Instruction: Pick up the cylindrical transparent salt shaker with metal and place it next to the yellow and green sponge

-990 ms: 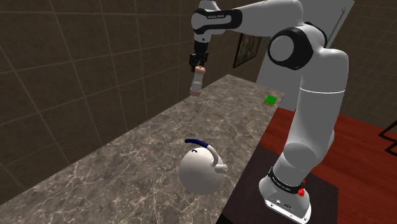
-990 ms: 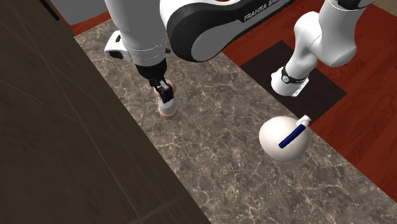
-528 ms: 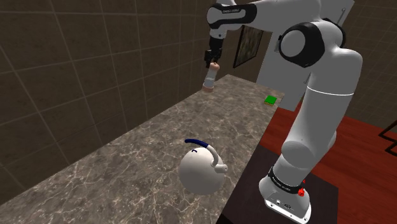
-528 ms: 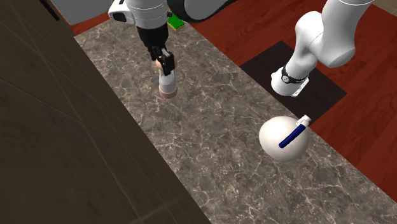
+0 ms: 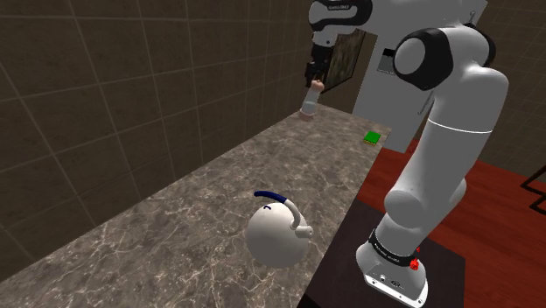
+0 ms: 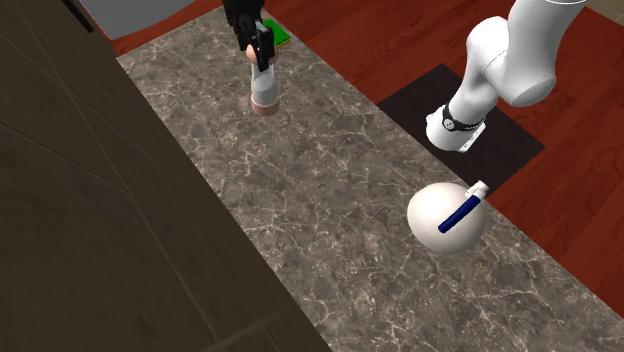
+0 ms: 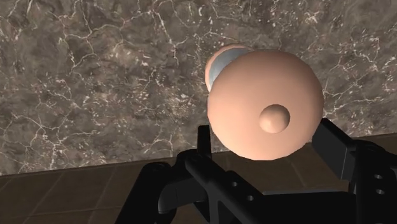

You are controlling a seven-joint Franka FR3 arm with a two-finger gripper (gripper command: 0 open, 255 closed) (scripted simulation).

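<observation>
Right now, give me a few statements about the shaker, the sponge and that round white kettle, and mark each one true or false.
1. The gripper is shut on the salt shaker. True.
2. The salt shaker stands on the counter. False: it hangs in the air above it.
3. The round white kettle sits on the counter. True.
4. The green sponge lies right beside the kettle. False: it lies at the counter's far end, well apart from the kettle.
</observation>
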